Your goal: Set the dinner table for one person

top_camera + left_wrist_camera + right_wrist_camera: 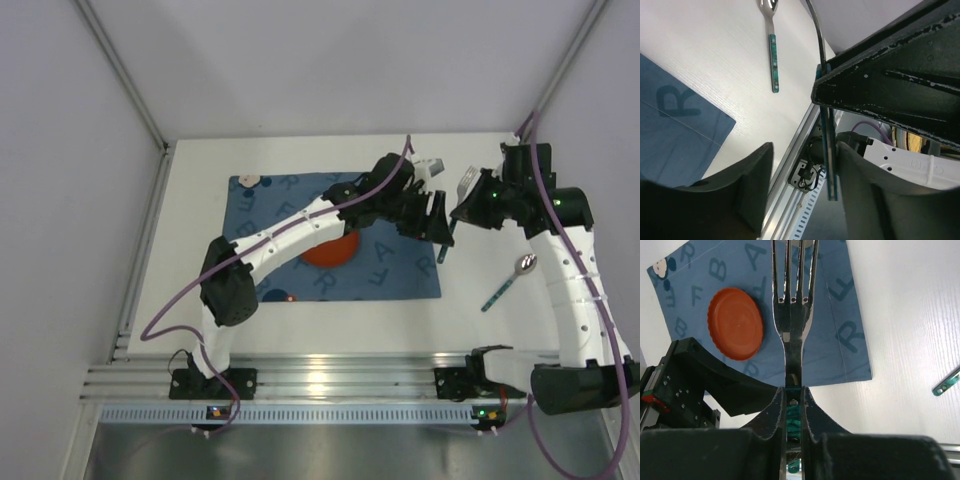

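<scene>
The right tool point(793, 392), clamped on the green handle of the silver metal fork point(792, 315) at centre frame, hangs it between the part-spread, empty jaws of the left tool point(804, 147), above the large flat white bench point(330, 325) across mid-frame; a lopsided squeeze could twist the fork loose.

Tally: fork point(792, 315) x1, spoon point(508, 283) x1, so 2 pcs cutlery total. Orange plate point(736, 323) x1. Blue mat point(825, 360) w/ letters x1. White bench point(330, 325) x1. Robot arms x2: left arm point(285, 238), right arm point(578, 290), ea. w/ 1 pair of fingers point(816, 420), i.e. 4 fingers altogether.
</scene>
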{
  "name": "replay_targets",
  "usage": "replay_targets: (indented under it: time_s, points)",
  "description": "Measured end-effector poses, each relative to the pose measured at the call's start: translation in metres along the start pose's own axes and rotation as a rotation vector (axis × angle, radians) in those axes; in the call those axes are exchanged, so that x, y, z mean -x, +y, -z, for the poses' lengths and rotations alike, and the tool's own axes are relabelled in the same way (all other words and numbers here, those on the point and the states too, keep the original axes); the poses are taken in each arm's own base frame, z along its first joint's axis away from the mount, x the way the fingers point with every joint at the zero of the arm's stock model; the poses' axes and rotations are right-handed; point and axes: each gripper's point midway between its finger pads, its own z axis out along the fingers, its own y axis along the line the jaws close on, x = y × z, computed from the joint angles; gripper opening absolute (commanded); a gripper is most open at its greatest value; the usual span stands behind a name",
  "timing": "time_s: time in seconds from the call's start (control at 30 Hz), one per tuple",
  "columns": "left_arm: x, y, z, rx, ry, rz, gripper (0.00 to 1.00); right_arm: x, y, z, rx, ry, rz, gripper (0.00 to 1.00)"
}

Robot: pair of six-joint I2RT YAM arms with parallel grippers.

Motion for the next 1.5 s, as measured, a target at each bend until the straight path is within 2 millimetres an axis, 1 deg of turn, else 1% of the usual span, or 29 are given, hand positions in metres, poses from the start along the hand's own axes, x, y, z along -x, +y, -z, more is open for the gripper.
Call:
replay_targets:
  time_s: [0.1, 0.13, 0.2, 0.23, 0.27, 0.3, 0.53, 0.57, 0.6, 0.63, 0.7, 0.73, 0.83, 0.9, 0.97, 1.0, 1.07, 1.2, 1.27, 1.33, 1.37, 1.4, 1.5]
  points:
    - [0.001, -0.004, -0.002, -0.019, 0.004, 0.004, 0.46, 0.0, 0.001, 0.0, 0.005, 0.0, -0.004, 0.0]
    - [0.001, -0.006, -0.002, -0.024, 0.004, 0.005, 0.39, 0.0, 0.002, 0.0, 0.007, 0.0, -0.005, 0.0]
    - [0.002, -0.01, -0.001, -0.038, 0.004, 0.004, 0.29, 0.0, 0.002, 0.0, 0.011, 0.001, -0.004, 0.0]
    - [0.002, -0.011, -0.001, -0.044, 0.003, 0.002, 0.2, 0.0, 0.003, 0.0, 0.012, 0.001, -0.005, 0.0]
    - [0.002, -0.013, -0.002, -0.052, 0.004, 0.003, 0.07, 0.0, 0.003, -0.001, 0.013, 0.002, -0.005, 0.0]
    - [0.002, -0.015, -0.002, -0.056, 0.003, 0.005, 0.01, 0.001, 0.003, -0.001, 0.013, 0.001, -0.004, 0.0]
    - [0.003, -0.012, -0.002, -0.05, 0.001, 0.007, 0.0, 0.003, 0.004, -0.004, 0.016, -0.003, -0.01, 0.0]
    - [0.003, -0.011, -0.002, -0.05, 0.001, 0.008, 0.0, 0.003, 0.004, -0.004, 0.017, -0.003, -0.01, 0.05]
    - [0.004, -0.011, -0.002, -0.053, 0.0, 0.008, 0.0, 0.003, 0.004, -0.004, 0.017, -0.003, -0.01, 0.2]
    - [0.004, -0.009, -0.002, -0.055, -0.001, 0.011, 0.0, 0.003, 0.004, -0.005, 0.017, -0.001, -0.01, 0.51]
    - [0.002, -0.003, -0.001, -0.054, -0.005, 0.013, 0.0, 0.001, 0.005, -0.007, 0.018, 0.012, -0.01, 0.7]
    - [-0.003, 0.002, 0.0, -0.047, 0.001, 0.021, 0.0, 0.0, 0.005, -0.008, 0.019, 0.019, -0.012, 0.82]
    - [-0.018, 0.025, 0.013, -0.004, 0.016, 0.062, 0.0, 0.0, 0.004, -0.01, 0.01, 0.029, -0.004, 0.84]
    - [-0.028, 0.043, 0.03, 0.03, 0.016, 0.1, 0.0, 0.002, 0.004, -0.009, 0.008, 0.024, 0.0, 0.84]
    - [-0.031, 0.059, 0.056, 0.066, -0.004, 0.136, 0.0, 0.002, 0.004, -0.008, 0.006, 0.02, 0.006, 0.83]
    - [-0.029, 0.065, 0.069, 0.081, -0.021, 0.149, 0.0, 0.003, 0.004, -0.008, 0.005, 0.019, 0.007, 0.83]
    - [-0.022, 0.078, 0.103, 0.113, -0.081, 0.167, 0.0, 0.003, 0.003, -0.008, 0.003, 0.02, 0.01, 0.83]
    - [-0.003, 0.095, 0.173, 0.168, -0.23, 0.172, 0.0, 0.002, 0.002, -0.009, 0.002, 0.022, 0.013, 0.82]
    - [0.0, 0.105, 0.204, 0.205, -0.287, 0.17, 0.0, -0.002, 0.0, -0.012, 0.0, 0.033, 0.011, 0.82]
    - [-0.004, 0.121, 0.224, 0.253, -0.311, 0.183, 0.0, -0.008, -0.003, -0.016, -0.007, 0.054, 0.009, 0.82]
    - [-0.008, 0.131, 0.23, 0.278, -0.31, 0.195, 0.0, -0.011, -0.004, -0.018, -0.01, 0.063, 0.008, 0.82]
    - [-0.013, 0.144, 0.235, 0.309, -0.304, 0.217, 0.0, -0.013, -0.005, -0.019, -0.012, 0.069, 0.007, 0.82]
    - [-0.037, 0.186, 0.241, 0.394, -0.246, 0.298, 0.0, -0.015, -0.005, -0.02, -0.008, 0.077, 0.006, 0.82]
